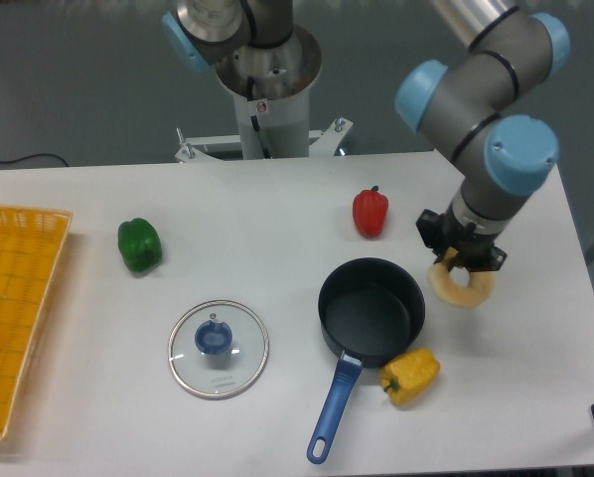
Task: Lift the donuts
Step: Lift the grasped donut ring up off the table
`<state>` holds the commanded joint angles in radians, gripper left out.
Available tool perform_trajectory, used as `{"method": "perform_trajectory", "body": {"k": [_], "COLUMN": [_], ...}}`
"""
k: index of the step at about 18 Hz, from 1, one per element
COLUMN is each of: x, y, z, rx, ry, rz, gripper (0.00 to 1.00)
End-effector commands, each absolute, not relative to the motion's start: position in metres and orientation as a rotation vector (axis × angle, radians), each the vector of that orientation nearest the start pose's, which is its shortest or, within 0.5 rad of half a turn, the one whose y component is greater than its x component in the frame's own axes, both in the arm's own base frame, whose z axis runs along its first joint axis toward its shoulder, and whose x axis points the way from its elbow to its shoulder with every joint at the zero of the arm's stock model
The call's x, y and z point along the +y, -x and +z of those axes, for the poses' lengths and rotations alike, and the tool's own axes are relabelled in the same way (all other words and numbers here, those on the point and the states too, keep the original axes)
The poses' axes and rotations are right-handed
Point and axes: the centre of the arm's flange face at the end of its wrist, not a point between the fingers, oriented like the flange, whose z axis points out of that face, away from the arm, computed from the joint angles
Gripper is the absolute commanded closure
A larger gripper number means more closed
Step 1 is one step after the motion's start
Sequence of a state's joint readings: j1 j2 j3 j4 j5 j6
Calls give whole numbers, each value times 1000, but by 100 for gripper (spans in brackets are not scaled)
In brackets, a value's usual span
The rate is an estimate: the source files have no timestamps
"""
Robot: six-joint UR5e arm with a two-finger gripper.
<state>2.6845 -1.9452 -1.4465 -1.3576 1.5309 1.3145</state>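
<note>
The donut [465, 288] is a pale cream ring at the right of the table, just right of the black pan. My gripper [459, 260] points straight down over the donut's far rim. Its dark fingers [445, 260] reach onto that rim and look shut on it. The near half of the ring and its hole show below the gripper. The far rim is hidden by the wrist. The donut hangs from the gripper, well above the table.
A black pan [371, 310] with a blue handle is left of the donut. A yellow pepper [410, 375] lies in front of it and a red pepper [370, 212] behind. A green pepper [139, 244], a glass lid [218, 348] and a yellow basket [9, 298] are on the left.
</note>
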Motion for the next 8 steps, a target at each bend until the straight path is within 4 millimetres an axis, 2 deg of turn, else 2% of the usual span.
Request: {"method": "perform_trajectory", "body": {"k": [2, 8], "x": [409, 422], "y": [495, 483], "z": [362, 362], "rx": [343, 387], "ry": [3101, 3105], "rz": [-69, -62], "gripper": [74, 74]}}
